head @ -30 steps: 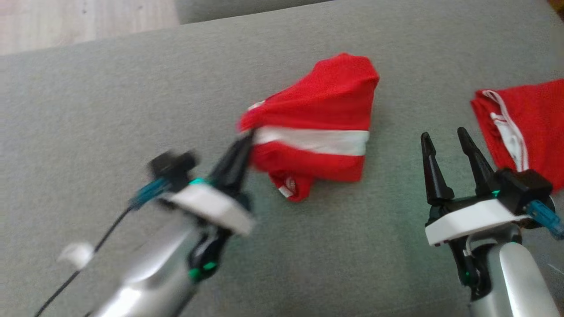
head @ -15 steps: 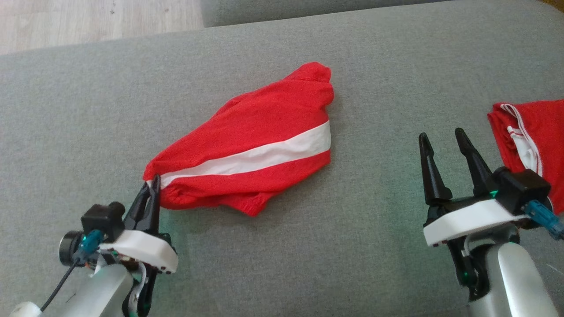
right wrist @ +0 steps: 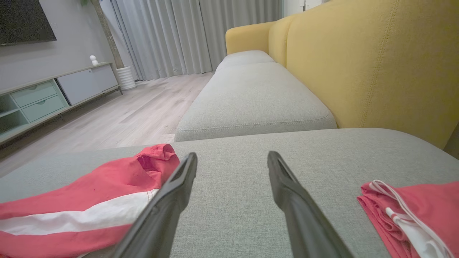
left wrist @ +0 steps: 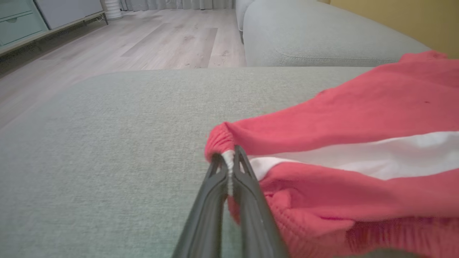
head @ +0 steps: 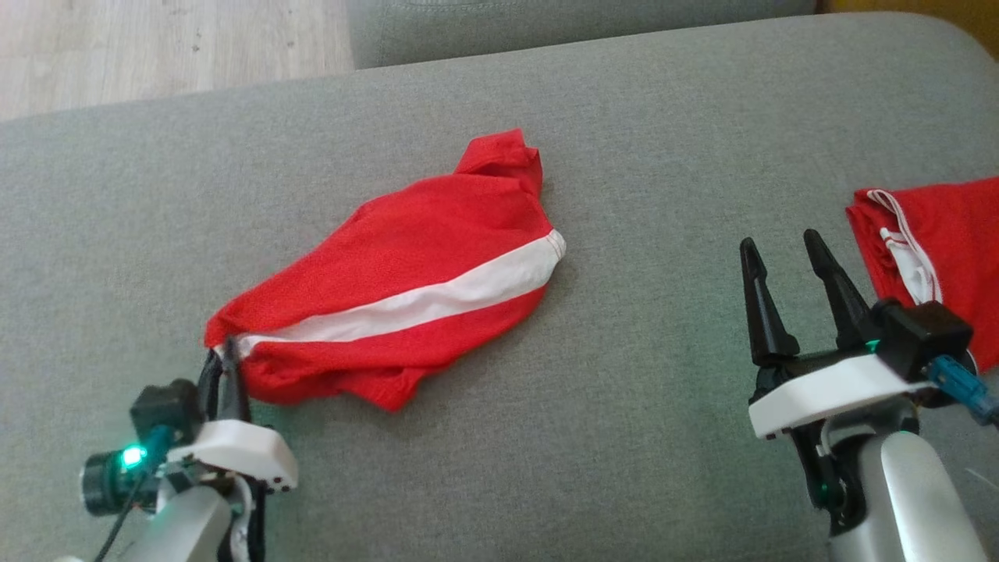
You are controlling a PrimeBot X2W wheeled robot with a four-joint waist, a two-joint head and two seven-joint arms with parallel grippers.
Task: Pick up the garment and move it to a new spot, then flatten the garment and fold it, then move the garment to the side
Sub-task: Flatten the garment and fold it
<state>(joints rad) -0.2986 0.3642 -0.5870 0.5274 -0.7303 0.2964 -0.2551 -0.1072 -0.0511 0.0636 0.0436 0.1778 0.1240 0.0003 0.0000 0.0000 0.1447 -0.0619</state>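
**Thin pinch on one corner puts the spread at risk**

At the lower left of the head view, the left end effector [head: 224, 355] is closed narrow on the near-left corner of the garment [head: 406, 273], right where the white stripe [head: 437, 295] ends. The left wrist view shows the grip closely. The two dark fingers [left wrist: 247, 190] meet on a thin fold of white hem, with red cloth bunched just above and beside the tips. Very little fabric sits between them, so I judge that a sharp tug or a quick lift could pull the hem free and drop the corner.

From that corner the garment runs up and to the right across the grey sofa cushion [head: 624, 437]. It lies on the cushion, rumpled along its lower edge, with a crumpled peak at the far end. It is not flat. Dragging it by one corner alone would likely rope the cloth into a narrow strip rather than spread it. The textured cushion may also hold the far end back.

Further right, the right end effector [head: 780, 243] stands wide and holds nothing. It is over bare cushion, well apart from the garment. Beyond it, at the right edge, lies a second red garment [head: 944, 242] with a white cord. If the right arm strayed that way on a reach, it could catch the wrong piece or snag the cord.
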